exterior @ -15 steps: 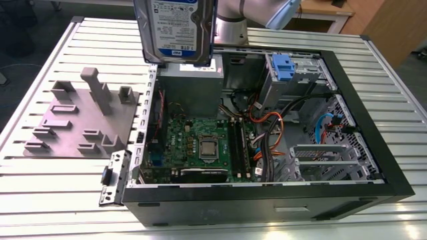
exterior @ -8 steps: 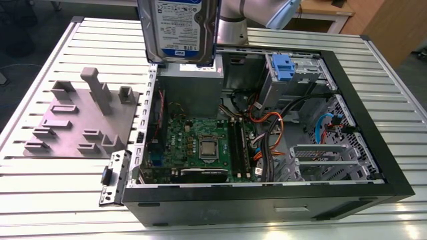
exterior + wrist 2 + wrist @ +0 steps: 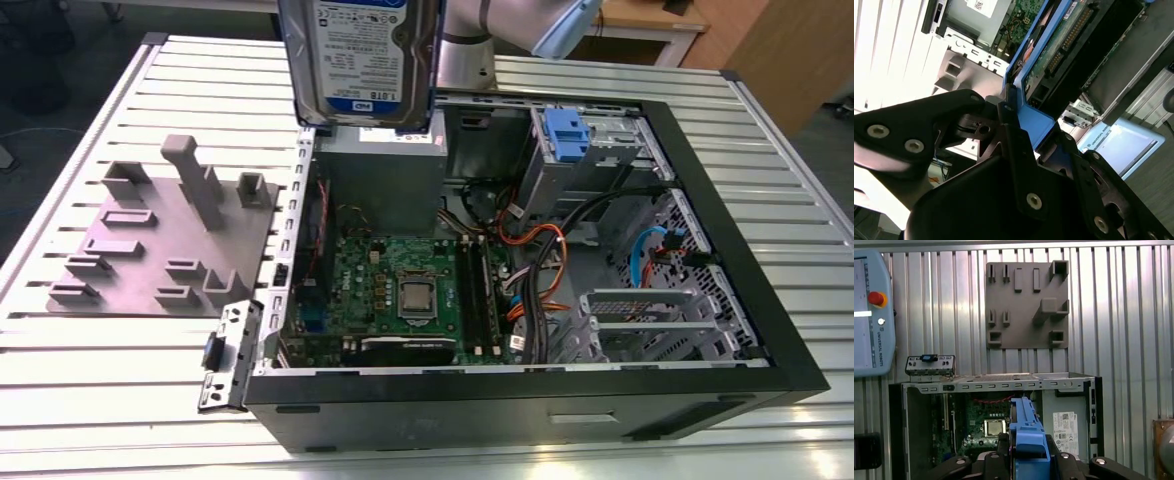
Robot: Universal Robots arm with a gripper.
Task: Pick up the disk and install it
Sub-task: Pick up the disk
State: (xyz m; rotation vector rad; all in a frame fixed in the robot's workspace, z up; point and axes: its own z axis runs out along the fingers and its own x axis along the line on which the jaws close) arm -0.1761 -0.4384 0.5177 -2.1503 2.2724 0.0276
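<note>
The disk [image 3: 360,55], a silver drive with a white-and-blue label, hangs upright high above the back left corner of the open computer case [image 3: 747,250]. In both wrist views my gripper [image 3: 1034,129] is shut on it, the black fingers [image 3: 1004,117] clamping its blue side rail [image 3: 1036,122]. The disk's green circuit board [image 3: 1059,45] faces the second wrist camera. In the first wrist view the blue rail [image 3: 1026,432] stands edge-on between the fingers of the gripper [image 3: 1026,447], above the motherboard [image 3: 989,427].
Inside the case are a grey power supply [image 3: 387,170], a metal drive cage with a blue latch [image 3: 567,135] and loose cables [image 3: 534,260]. A grey fixture plate [image 3: 147,250] lies on the slatted table at the exterior view's left. A teach pendant [image 3: 869,315] rests on the table.
</note>
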